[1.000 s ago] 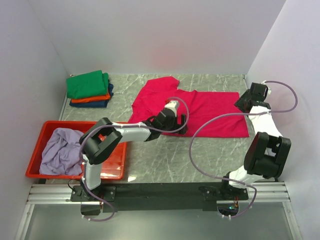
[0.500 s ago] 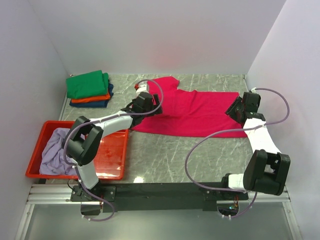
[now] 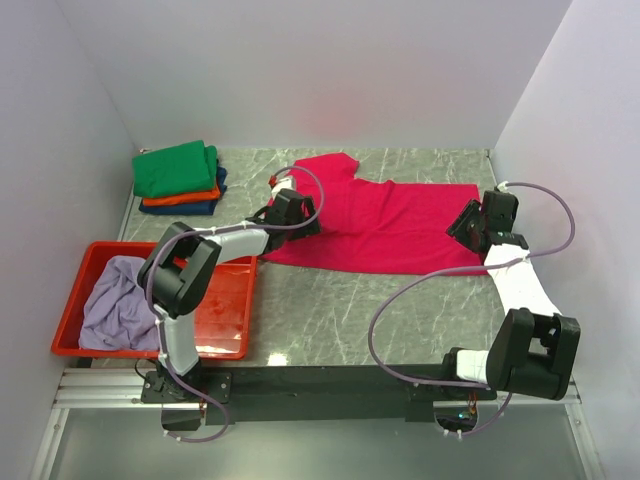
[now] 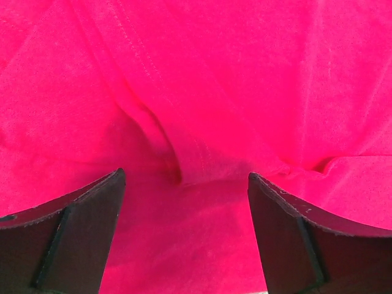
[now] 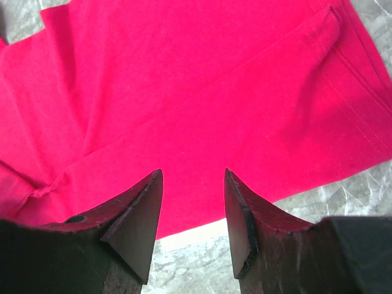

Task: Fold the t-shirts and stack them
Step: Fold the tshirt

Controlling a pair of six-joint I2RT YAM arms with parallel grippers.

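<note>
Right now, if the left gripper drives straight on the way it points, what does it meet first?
The spread crimson-pink cloth t-shirt: its stitched fold lies straight ahead, between the left gripper's open fingers. Distance looks short, but depth is unclear.

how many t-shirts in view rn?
5: crimson-pink t-shirt spread out in the middle; green t-shirt atop orange t-shirt atop dark blue t-shirt, stacked far left; lavender t-shirt crumpled in red tray. Stack may hide more.
</note>
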